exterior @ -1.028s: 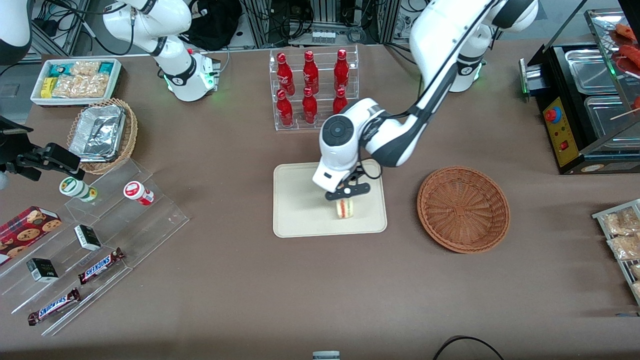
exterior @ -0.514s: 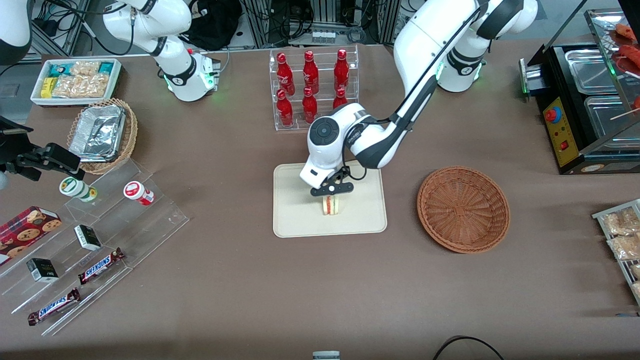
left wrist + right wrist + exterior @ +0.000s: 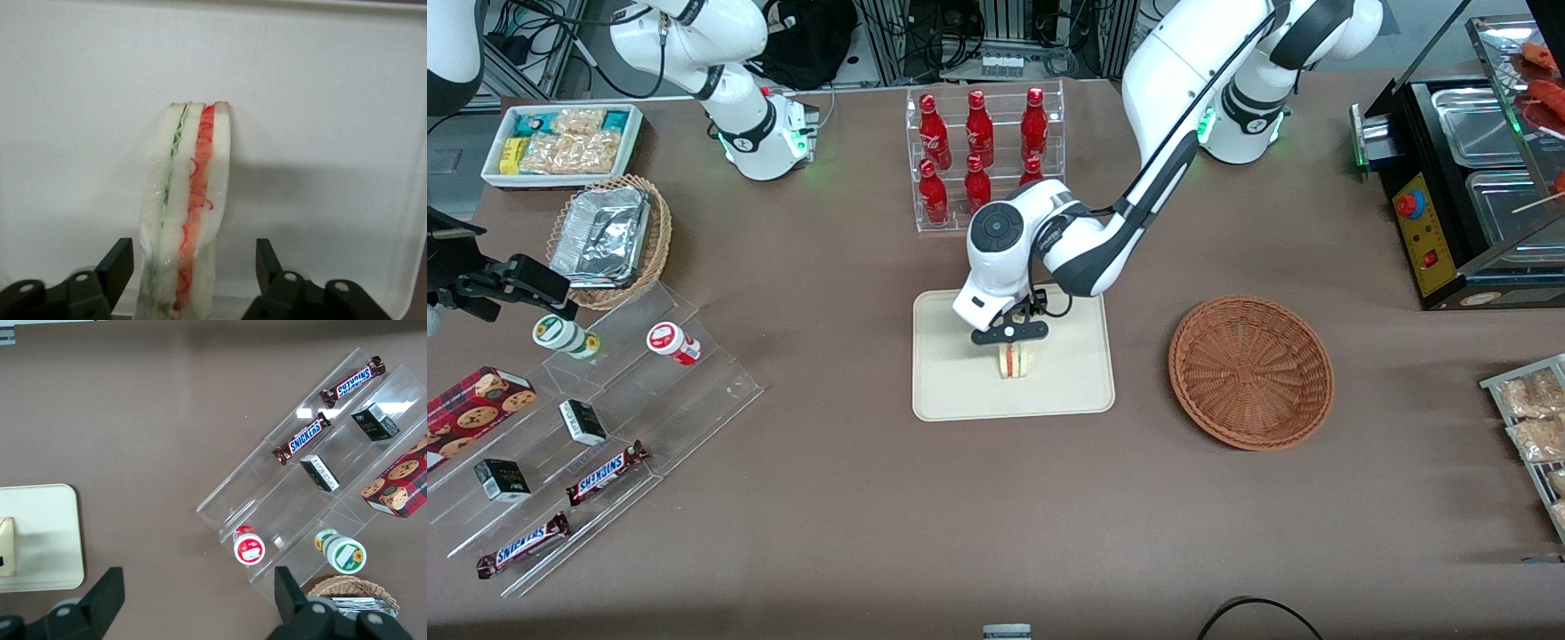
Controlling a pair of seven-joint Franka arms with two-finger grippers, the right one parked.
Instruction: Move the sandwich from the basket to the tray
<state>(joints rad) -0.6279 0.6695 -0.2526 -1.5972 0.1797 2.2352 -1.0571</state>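
Closest on the brown desk (image 3: 960,498), Snickers bars (image 3: 523,543), label readable. The triangular white-bread sandwich (image 3: 1013,361) stands on edge mid flat cream tray (image 3: 943,391), beside the reddish woven basket (image 3: 1250,370). The left gripper (image 3: 1009,334) straddles it, jaws wide with gaps both sides. I'd lift straight up, no bumping. Farthest: red Coca-Cola bottles (image 3: 978,160).

The working left arm (image 3: 1138,133) is glossy white with black joint bands, a dark round cap (image 3: 996,227) on its wrist housing and a thin black cable looping at the wrist. A green light glows at its base (image 3: 1209,124). Its gripper (image 3: 1010,342) sits above the tray, black fingers (image 3: 120,263) squared-off, round bolt heads on their mounts.
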